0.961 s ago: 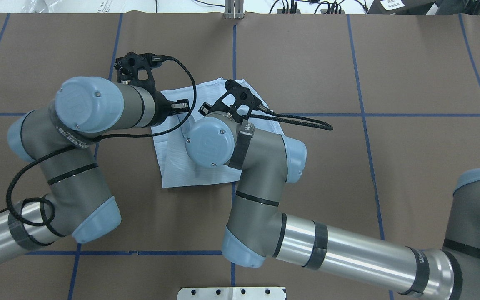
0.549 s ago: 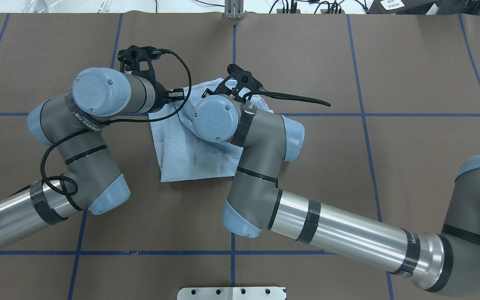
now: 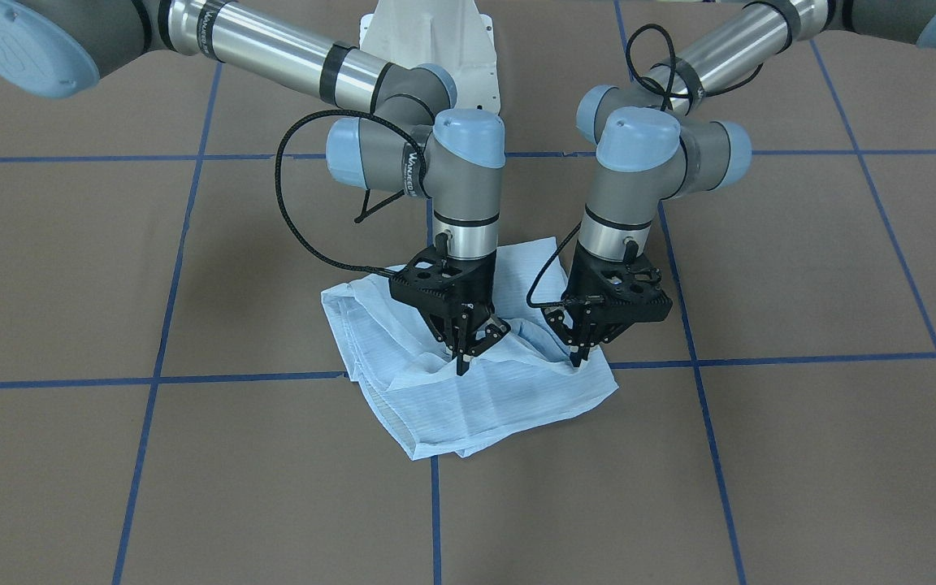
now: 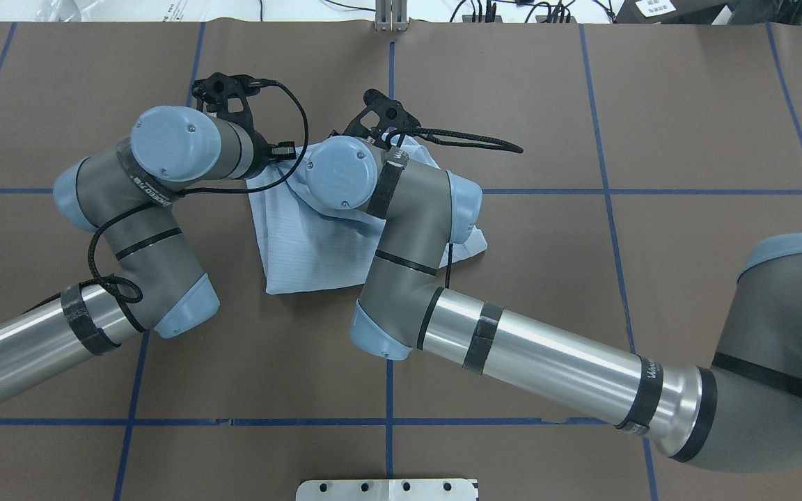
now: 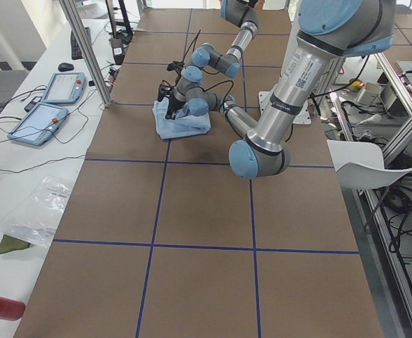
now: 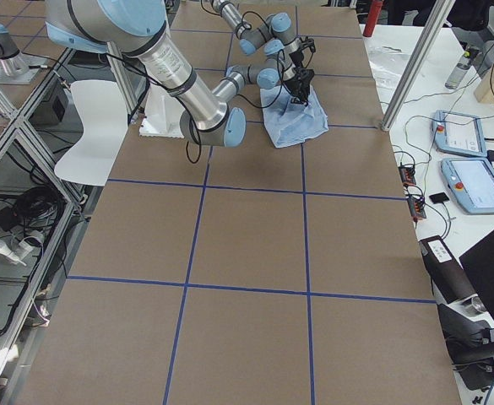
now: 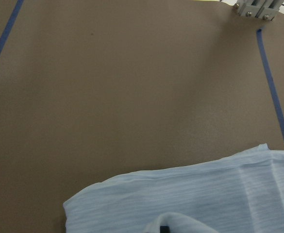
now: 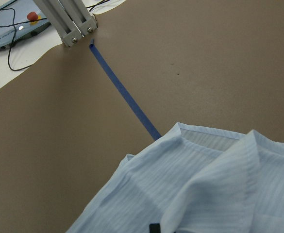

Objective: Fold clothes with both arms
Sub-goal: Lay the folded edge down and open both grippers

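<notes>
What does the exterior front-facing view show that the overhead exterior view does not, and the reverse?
Only front-facing: the left gripper and right gripper, closed on raised folds of the shirt. Only overhead: the white bench with cables beyond the table's far edge; there the wrists hide both grippers' tips. Both: the left arm, the right arm, the shirt, the blue tape grid.
</notes>
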